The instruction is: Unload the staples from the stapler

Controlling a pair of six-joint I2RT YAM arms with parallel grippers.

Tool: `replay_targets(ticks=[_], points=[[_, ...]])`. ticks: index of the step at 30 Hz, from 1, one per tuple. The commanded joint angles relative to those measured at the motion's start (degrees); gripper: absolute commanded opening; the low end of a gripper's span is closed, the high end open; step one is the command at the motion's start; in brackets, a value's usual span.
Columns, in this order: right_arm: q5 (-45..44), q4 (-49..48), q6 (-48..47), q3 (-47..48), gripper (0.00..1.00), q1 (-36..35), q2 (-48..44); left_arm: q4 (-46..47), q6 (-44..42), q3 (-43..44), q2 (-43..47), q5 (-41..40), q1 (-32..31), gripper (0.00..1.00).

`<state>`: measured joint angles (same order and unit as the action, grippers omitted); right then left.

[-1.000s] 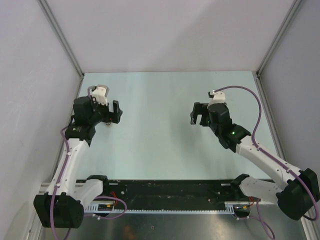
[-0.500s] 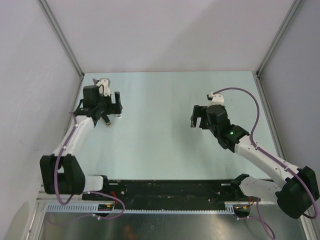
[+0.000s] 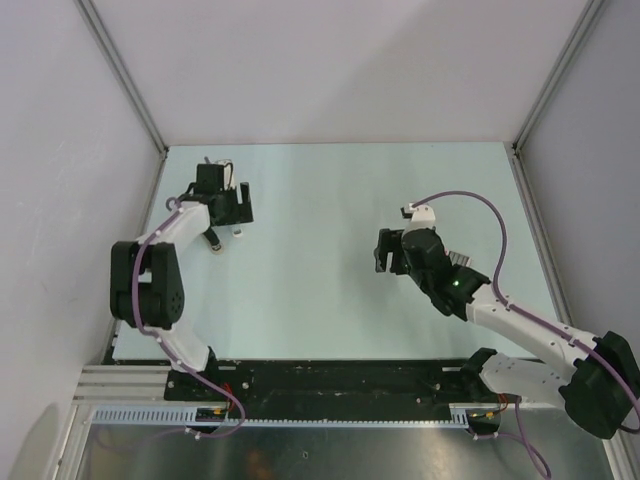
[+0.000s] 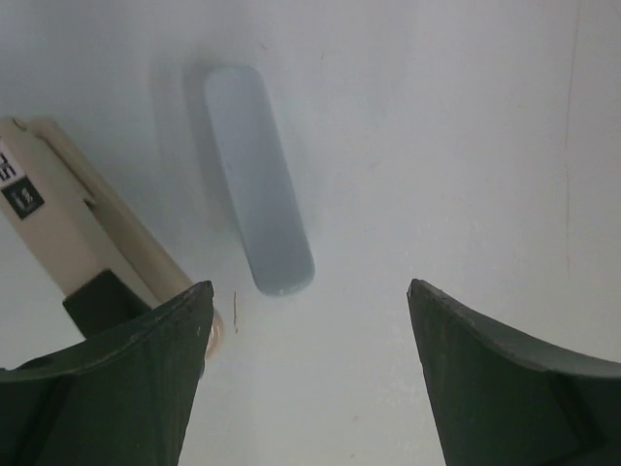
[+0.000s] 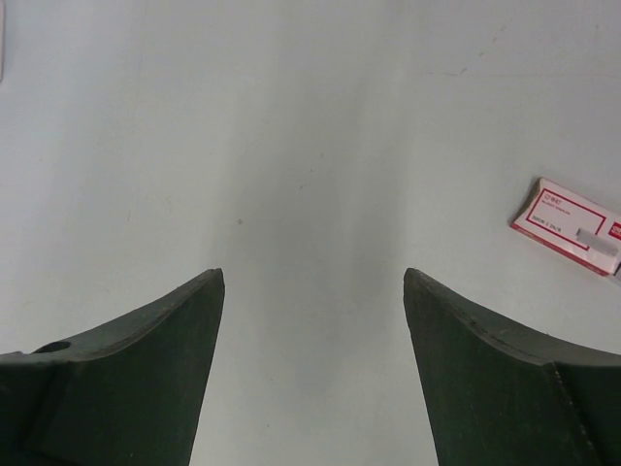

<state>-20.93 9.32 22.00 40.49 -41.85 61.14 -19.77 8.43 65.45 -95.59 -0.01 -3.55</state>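
Pale table [image 4: 466,146] holds staples [image 4: 257,184] and a red-white box [image 5: 568,226], print unreadable.

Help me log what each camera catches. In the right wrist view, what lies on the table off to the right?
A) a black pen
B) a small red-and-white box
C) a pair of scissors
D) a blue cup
B: a small red-and-white box lies flat on the table, off to the right of the open right claw.

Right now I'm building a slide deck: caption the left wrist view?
Open left gripper over a pale blue bar lying beside a beige piece.
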Motion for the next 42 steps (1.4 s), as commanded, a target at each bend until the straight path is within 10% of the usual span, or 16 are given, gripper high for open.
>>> replay_targets(ticks=[1, 15, 25, 42], points=[[-2.7, -3.8, -1.4, -0.1, 0.79, -1.8, -1.2, 1.5, 4.2, 6.3, -4.7, -3.9, -0.5, 0.85], [-1.0, -7.8, -2.8, -0.1, 0.69, -2.4, 2.0, 1.4, 6.9, 11.8, -14.5, -9.7, -0.7, 0.69], [0.1, -8.7, -2.6, -0.1, 0.53, -2.4, 3.5, 1.4, 5.4, 8.1, -13.4, -11.9, -2.6, 0.23], [0.1, -12.2, -1.3, -0.2, 0.5, -5.6, 8.5, 0.1, 7.1, -19.5, 14.0, -3.9, -8.6, 0.15]])
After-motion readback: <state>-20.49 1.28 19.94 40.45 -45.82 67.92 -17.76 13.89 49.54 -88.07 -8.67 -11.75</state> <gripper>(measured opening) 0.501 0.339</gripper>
